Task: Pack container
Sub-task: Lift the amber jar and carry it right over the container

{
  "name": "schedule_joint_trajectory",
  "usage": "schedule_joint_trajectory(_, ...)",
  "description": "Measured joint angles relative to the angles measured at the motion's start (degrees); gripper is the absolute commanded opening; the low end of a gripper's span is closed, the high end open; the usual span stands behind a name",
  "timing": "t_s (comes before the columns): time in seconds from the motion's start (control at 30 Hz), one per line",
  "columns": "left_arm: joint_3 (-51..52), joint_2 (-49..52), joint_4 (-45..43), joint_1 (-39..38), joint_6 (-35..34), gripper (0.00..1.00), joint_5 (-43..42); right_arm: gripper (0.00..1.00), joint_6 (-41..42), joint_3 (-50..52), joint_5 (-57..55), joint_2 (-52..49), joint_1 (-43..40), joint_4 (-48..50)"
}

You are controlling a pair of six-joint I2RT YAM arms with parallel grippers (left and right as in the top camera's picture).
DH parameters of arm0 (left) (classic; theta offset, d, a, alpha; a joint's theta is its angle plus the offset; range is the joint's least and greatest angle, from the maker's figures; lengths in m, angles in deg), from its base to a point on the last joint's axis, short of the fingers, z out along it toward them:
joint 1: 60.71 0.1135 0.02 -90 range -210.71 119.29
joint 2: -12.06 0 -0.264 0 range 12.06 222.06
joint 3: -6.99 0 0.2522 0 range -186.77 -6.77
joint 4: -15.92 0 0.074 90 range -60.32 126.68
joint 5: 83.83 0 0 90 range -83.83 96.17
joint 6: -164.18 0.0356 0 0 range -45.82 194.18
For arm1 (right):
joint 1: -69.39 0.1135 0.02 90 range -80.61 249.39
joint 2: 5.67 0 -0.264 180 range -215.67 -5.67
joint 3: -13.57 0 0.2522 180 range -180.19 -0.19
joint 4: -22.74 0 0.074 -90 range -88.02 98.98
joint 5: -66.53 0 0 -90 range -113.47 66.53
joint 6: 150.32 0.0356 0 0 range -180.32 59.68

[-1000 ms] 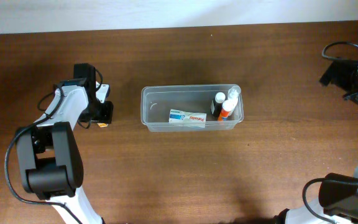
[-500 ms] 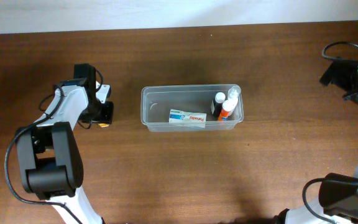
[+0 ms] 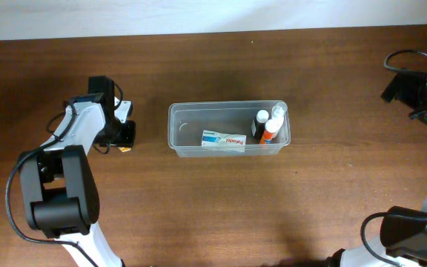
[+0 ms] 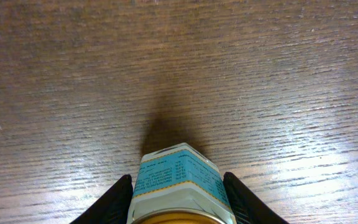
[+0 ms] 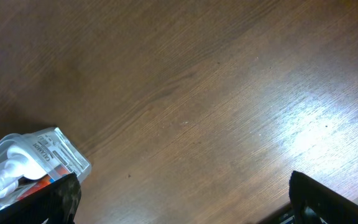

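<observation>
- Nothing has shifted since the earlier frames: both arms, the container and its contents lie as before.
- Left wrist view: the left hand (image 4: 179,210) is closed on a small carton (image 4: 176,174) with a teal printed label and a yellow band. One dark finger (image 4: 112,204) presses each side, over the brown wooden bench (image 4: 179,62).
- Overhead: the left hand (image 3: 124,133) sits just left of the container (image 3: 187,119), apart from it.
- The container is a clear tub at mid-bench, long side running left to right. A white-and-blue Panadol medicine box (image 3: 224,140) lies flat in it; an orange bottle (image 3: 269,134) and a dark bottle (image 3: 260,123) are close together at its right end.
- Right wrist view: the right hand (image 5: 182,193) is spread wide with nothing between its fingers. The clear tub with bottles in it shows just beside one finger.
- Overhead: the right arm (image 3: 421,85) is at the far right edge, well apart from the container.
</observation>
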Motion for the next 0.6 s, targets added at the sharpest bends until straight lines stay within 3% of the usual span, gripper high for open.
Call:
schedule_joint_trajectory(0.23,-3.3,0.1,6.7,0.0,-2.1,0.36,-2.2,0.98,0.0,0.0,0.0,0.0,0.0,0.0)
schedule_joint_trajectory(0.6,-22.3,0.1,25.2,0.0,-2.6,0.36,-11.6,0.98,0.0,0.0,0.0,0.0,0.0,0.0)
